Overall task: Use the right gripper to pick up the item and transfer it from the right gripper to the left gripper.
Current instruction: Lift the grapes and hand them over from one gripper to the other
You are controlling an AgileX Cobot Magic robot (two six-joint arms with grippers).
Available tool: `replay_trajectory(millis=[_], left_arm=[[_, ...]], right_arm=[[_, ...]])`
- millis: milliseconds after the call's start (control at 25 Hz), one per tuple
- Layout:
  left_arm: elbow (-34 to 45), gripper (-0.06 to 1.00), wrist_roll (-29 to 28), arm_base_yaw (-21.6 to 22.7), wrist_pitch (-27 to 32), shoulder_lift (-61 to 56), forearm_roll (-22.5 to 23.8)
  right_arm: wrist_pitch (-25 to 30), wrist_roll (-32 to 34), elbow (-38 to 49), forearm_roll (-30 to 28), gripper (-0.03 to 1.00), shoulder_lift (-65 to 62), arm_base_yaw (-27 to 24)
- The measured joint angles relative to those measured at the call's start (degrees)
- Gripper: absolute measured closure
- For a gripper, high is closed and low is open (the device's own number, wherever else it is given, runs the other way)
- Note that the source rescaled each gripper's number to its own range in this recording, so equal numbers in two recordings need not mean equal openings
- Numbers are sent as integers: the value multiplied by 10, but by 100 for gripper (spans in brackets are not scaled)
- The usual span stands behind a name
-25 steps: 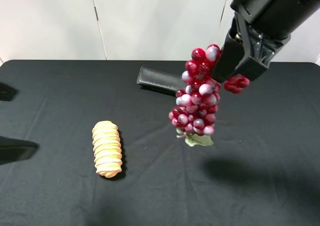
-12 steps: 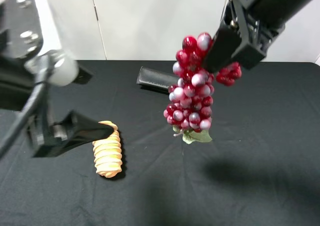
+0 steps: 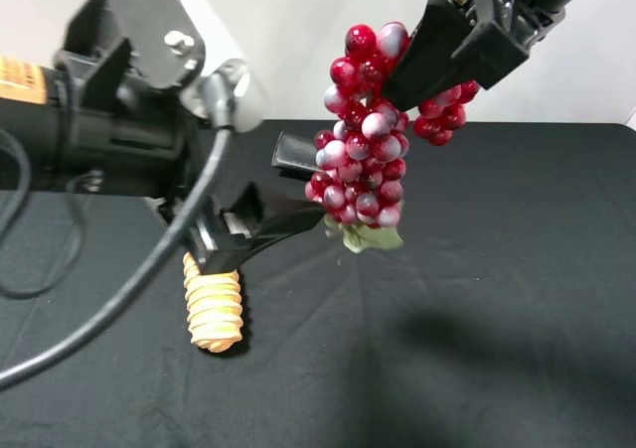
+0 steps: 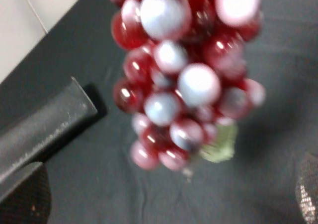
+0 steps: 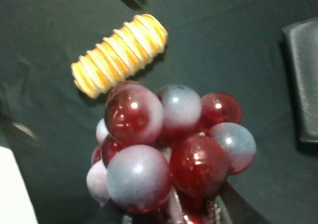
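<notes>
A bunch of red and pale plastic grapes (image 3: pixel 360 145) with a green leaf hangs in the air above the black table. My right gripper (image 3: pixel 415 78) is shut on the top of the bunch, which fills the lower middle of the right wrist view (image 5: pixel 166 149). My left gripper (image 3: pixel 298 220) is open, with its fingertips just left of the bunch's lower end. In the left wrist view the grapes (image 4: pixel 184 85) hang close in front, above the gap between the two fingers (image 4: pixel 22 196), and I cannot tell whether they touch.
A ridged tan bread-like roll (image 3: pixel 212 309) lies on the black tablecloth (image 3: pixel 477 349) under the left arm; it also shows in the right wrist view (image 5: pixel 119 55). A flat black case (image 3: pixel 296 154) lies behind the grapes. A white wall stands behind the table.
The left arm has swung in from the left edge up to the grapes. The right gripper has carried the bunch higher and to the left.
</notes>
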Motion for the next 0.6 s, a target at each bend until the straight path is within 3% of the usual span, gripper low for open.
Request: replay_trajectory(millis=[280, 600], left_arm=[[0, -4, -6, -1, -82, 55, 0], [0, -4, -70, -1, -133, 67, -2]], right_arm=[[0, 1, 0, 67, 97, 0, 0], [-8, 1, 0, 101, 97, 0, 0]])
